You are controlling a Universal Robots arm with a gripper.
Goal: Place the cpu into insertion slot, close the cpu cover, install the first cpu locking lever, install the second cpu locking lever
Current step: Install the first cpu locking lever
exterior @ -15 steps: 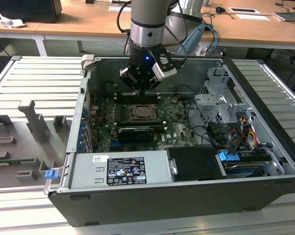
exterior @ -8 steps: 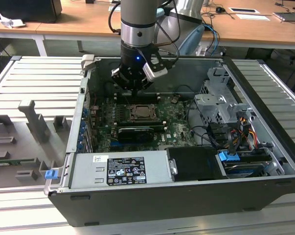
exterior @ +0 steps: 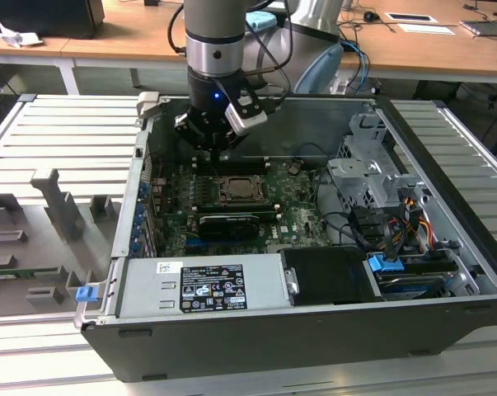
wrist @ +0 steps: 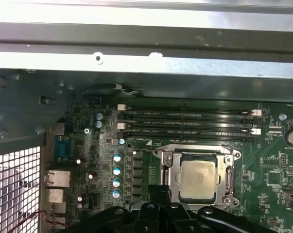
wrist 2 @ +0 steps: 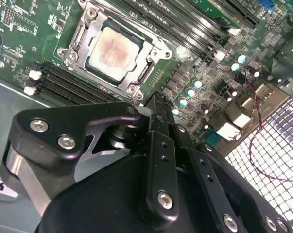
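While the arm hangs over the open computer case (exterior: 273,338), its gripper (exterior: 214,151) sits in the upper middle of the exterior view. It is low over the green motherboard (exterior: 302,206), at the far edge of the socket. You'll see the fingers (wrist 2: 158,160) drawn together at their tips in the second wrist view, with nothing held between them.

The cpu (wrist 2: 112,52) is not in the gripper's hold - it lies flat in the insertion slot (exterior: 223,199), its dull beige face up, at the centre of the exterior view. The cpu cover (wrist: 163,171) lies down around the chip, so the metal face shows through its square window in both wrist views. You cannot tell from these views whether the locking levers are latched.

Beside the socket run 4 long black memory slots (wrist: 185,121). In the exterior view a silvery power supply (exterior: 149,285) fills the lower left of the case, and a grey drive cage (exterior: 363,173) stands at the exterior view's right. The case rests on a ribbed metal worktop (exterior: 67,132).
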